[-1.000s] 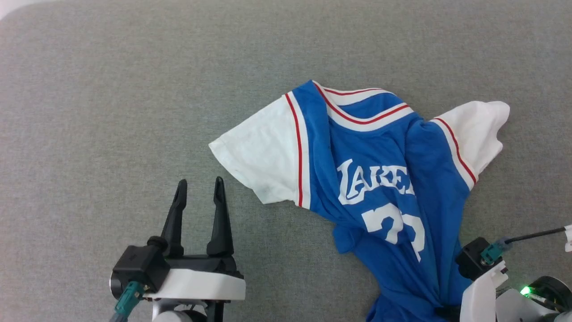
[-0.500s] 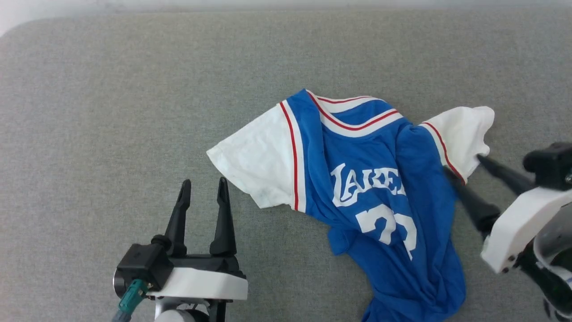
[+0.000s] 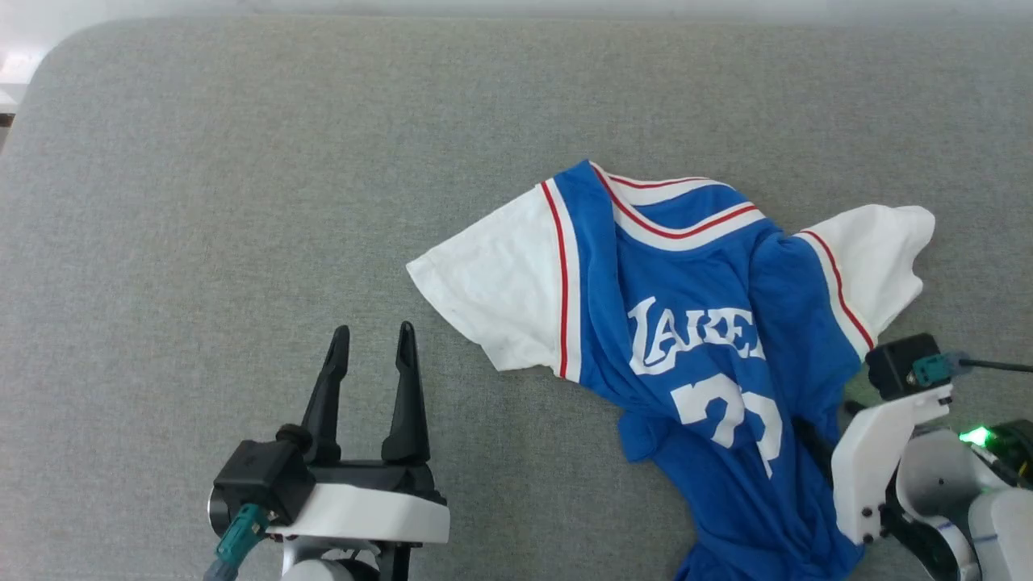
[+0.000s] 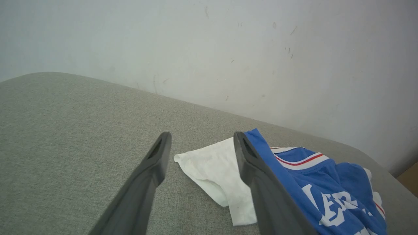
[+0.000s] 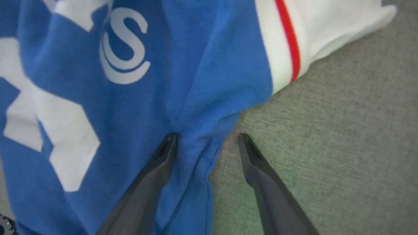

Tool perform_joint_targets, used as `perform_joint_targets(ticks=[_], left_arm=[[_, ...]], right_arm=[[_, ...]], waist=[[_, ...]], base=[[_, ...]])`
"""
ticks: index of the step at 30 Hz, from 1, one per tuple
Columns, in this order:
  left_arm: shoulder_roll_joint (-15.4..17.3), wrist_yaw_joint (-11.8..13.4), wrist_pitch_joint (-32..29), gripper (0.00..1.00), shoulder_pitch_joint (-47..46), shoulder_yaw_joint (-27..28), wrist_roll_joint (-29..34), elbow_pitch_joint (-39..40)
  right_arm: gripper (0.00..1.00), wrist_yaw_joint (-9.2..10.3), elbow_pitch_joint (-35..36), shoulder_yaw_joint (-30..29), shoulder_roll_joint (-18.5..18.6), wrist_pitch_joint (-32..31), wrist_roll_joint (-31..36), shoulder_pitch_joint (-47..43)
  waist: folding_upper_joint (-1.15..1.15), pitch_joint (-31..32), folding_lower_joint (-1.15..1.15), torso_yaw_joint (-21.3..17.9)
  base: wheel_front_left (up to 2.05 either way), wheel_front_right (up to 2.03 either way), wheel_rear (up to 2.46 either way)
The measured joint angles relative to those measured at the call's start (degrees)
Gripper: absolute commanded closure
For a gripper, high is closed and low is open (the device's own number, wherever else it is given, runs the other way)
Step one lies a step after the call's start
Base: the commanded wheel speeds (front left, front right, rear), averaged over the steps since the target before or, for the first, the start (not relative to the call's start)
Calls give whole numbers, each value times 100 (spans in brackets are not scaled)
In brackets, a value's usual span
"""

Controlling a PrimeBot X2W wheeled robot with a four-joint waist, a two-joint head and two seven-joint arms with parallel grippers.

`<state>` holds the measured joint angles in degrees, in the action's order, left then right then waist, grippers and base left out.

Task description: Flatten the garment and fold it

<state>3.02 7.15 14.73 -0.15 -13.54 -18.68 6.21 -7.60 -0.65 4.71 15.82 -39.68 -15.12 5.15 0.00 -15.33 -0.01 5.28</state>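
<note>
While its fingers stand spread wide, the right gripper [image 5: 205, 137] has the blue side edge of the shirt [image 3: 694, 323] bunched between them, one tip over cloth, the other over the grey cushion [image 3: 242, 161]. The shirt lies crumpled, chest up, on the cushion's right half. The left gripper [image 3: 371, 331], also spread and empty, sits just left of the shirt, not touching it
</note>
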Motion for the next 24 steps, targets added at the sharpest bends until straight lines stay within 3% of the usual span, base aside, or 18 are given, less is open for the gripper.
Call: perform_joint_targets(ticks=[1,2,8,15,19,20,21,24], left_arm=[[0,-2,0,0,-1,-1,0,3],[-1,-2,0,0,-1,-1,0,7],[0,-2,0,0,-2,35,0,35],[-1,3,0,0,-14,-14,-53,26],[-1,4,0,0,-27,-34,-89,7],[-1,5,0,0,-28,-31,-98,1],[-1,5,0,0,-32,-25,-97,-4],[-1,45,0,0,-48,-34,-87,-4]], right_arm=[[82,0,-66,-32,-53,78,2,53],[100,0,-108,-11,-65,152,9,101],[100,0,12,167,29,164,-213,272],[100,0,864,250,573,-881,-783,-464],[100,0,1145,214,620,-1233,-1025,-961],[78,0,1166,183,569,-1210,-1023,-1023],[0,-1,1165,130,495,-1113,-1002,-1045],[0,-2,1149,65,165,-673,-826,-1035]], waist=[[0,-18,0,16],[0,-37,0,30],[0,-138,1,27],[0,-222,1,-90],[0,-249,1,-165],[0,-252,1,-184],[0,-253,1,-204],[0,-244,1,-264]], base=[[0,0,0],[0,0,0],[0,0,0],[0,0,0],[0,0,0],[0,0,0],[0,0,0],[0,0,0]])
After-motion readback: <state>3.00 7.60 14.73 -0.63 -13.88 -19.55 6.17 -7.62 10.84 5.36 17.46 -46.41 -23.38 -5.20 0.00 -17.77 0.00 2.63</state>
